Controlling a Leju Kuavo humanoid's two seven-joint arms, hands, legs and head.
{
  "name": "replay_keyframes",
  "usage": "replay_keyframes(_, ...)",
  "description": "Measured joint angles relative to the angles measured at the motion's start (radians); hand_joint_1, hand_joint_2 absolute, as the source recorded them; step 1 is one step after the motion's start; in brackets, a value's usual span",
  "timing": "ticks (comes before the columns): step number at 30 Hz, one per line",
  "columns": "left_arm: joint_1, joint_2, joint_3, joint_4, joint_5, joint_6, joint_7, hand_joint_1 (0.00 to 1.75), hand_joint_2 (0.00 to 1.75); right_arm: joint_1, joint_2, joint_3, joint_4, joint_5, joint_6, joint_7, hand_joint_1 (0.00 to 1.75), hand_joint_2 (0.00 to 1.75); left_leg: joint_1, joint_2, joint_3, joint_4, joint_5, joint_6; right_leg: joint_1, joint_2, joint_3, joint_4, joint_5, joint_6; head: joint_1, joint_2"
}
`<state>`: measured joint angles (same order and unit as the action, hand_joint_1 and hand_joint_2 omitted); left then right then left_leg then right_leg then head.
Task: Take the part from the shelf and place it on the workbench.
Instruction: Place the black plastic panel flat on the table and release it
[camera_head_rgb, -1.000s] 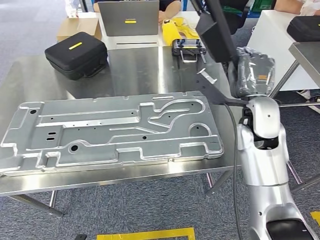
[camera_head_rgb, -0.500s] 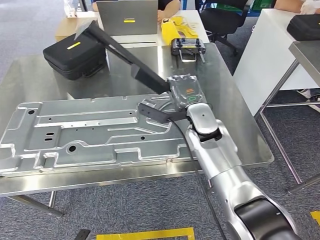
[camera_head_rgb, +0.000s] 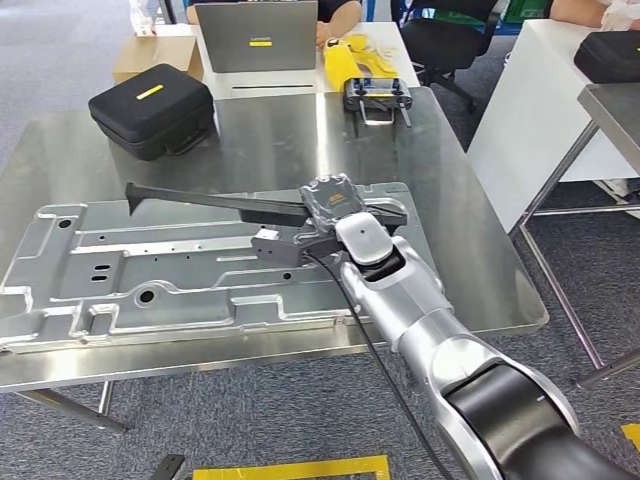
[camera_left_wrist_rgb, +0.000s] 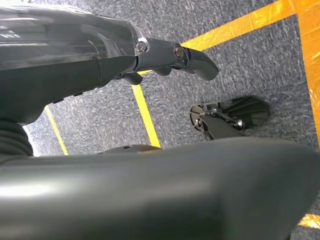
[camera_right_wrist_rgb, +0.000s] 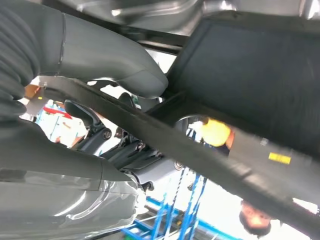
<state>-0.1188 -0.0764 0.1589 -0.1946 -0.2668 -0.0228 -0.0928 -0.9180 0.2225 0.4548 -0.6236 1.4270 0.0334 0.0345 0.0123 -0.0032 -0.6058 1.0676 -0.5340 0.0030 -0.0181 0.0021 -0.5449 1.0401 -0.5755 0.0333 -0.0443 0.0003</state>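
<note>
Right hand (camera_head_rgb: 330, 203) grips a long black part (camera_head_rgb: 219, 201) above the stamped metal panel (camera_head_rgb: 151, 270) on the steel workbench (camera_head_rgb: 453, 240); left hand's (camera_left_wrist_rgb: 177, 52) fingers spread, empty.

The right arm reaches forward, its right hand (camera_head_rgb: 330, 203) closed in a grip; the left arm hangs.

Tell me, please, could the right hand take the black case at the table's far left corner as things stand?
Probably not: the right hand already holds the long black part over the metal panel, and the black case sits well beyond it.
</note>
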Motion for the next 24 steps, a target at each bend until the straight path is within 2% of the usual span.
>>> replay_keyframes(6,0.002,0.000,0.002,0.000,-0.004,-0.056,-0.038,0.00,1.75,-0.033,0.005,0.028,0.099,0.005,0.030,-0.005,1.75,1.75,0.000,0.000,0.001,0.000,0.000,0.000,0.000,0.000,0.001,0.000,0.000,0.000,0.000,0.000)
replay_keyframes(10,0.003,0.000,0.005,0.000,-0.005,-0.094,-0.064,0.00,1.75,-0.051,0.006,0.034,0.140,-0.004,0.036,-0.009,0.00,0.00,0.000,0.000,0.004,0.000,0.000,0.000,0.000,0.000,0.003,0.000,-0.001,0.000,0.000,0.000)
replay_keyframes(15,0.010,0.000,0.007,0.000,-0.003,-0.104,-0.071,0.00,1.75,-0.039,0.004,0.036,0.179,-0.013,0.050,-0.014,0.00,0.00,0.000,0.000,0.005,0.000,0.000,0.000,0.000,0.001,0.004,0.000,-0.001,-0.001,0.000,0.000)
replay_keyframes(19,0.013,0.000,0.008,0.000,-0.003,-0.090,-0.084,0.00,0.00,-0.038,0.004,0.037,0.192,-0.020,0.045,-0.015,0.00,0.00,0.000,0.000,0.005,0.000,0.000,0.000,0.000,0.001,0.004,0.000,0.000,-0.001,0.000,0.000)
replay_keyframes(24,0.013,0.001,0.013,0.000,-0.014,-0.065,-0.086,0.00,0.00,-0.036,0.004,0.037,0.194,-0.040,0.026,-0.018,0.00,0.00,0.000,0.000,0.005,0.000,0.000,0.000,0.000,0.001,0.003,0.000,-0.001,-0.001,0.000,0.000)
